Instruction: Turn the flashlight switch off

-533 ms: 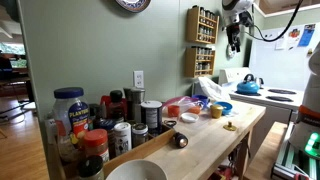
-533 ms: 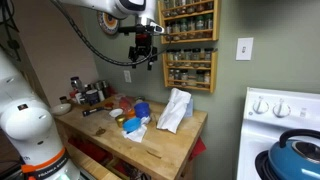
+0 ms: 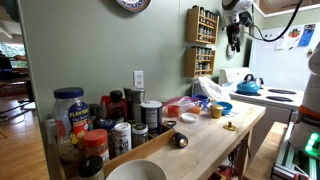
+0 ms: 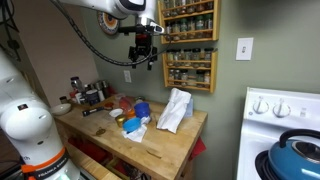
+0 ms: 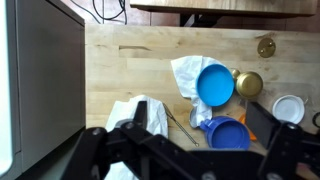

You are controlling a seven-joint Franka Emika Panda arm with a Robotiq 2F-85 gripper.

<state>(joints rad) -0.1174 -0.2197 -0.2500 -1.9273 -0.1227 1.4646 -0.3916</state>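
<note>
The flashlight (image 3: 181,141) is a small black cylinder with a pale round face, lying on the wooden counter (image 3: 215,145) toward its near end. My gripper (image 3: 233,36) hangs high above the far end of the counter, next to the wall spice rack, and far from the flashlight. It also shows in an exterior view (image 4: 143,58). In the wrist view the gripper (image 5: 190,150) has its fingers wide apart with nothing between them. That view looks straight down at the counter and does not show the flashlight.
Below the gripper lie blue bowls (image 5: 215,85), a white cloth (image 5: 140,115) and gold lids (image 5: 248,84). Spice jars (image 3: 90,125) crowd the near end. A spice rack (image 4: 190,45) hangs on the wall. A stove with a blue kettle (image 3: 248,85) stands beyond the counter.
</note>
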